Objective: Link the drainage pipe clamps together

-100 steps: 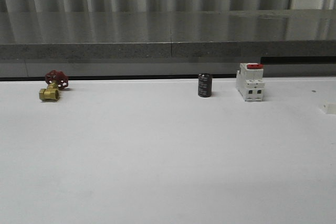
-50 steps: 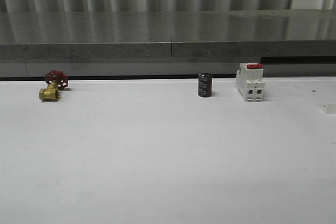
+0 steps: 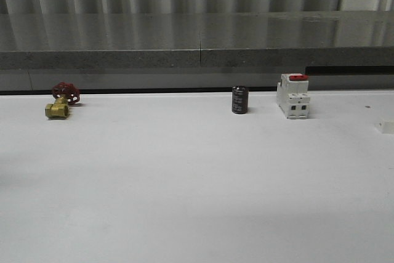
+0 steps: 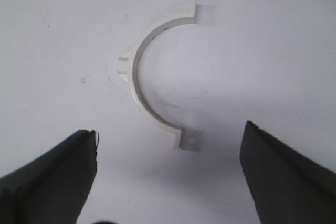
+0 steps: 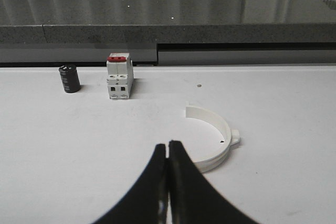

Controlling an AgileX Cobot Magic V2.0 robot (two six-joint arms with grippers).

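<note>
Two white half-ring drainage pipe clamps lie flat on the white table, apart from each other. One clamp (image 4: 140, 85) is in the left wrist view, its open side away from its small lug. My left gripper (image 4: 169, 142) hangs above it, open wide, with one end tab just ahead of the gap between the black fingers (image 4: 52, 174). The other clamp (image 5: 218, 140) is in the right wrist view, just beyond and to one side of my right gripper (image 5: 168, 144). That gripper is shut with nothing between its fingers.
At the back of the table stand a brass valve with a red handwheel (image 3: 61, 101), a black cylinder (image 3: 240, 100) and a white breaker with a red switch (image 3: 293, 96). The end of one clamp sits at the right edge. A grey ledge (image 3: 197, 41) runs behind.
</note>
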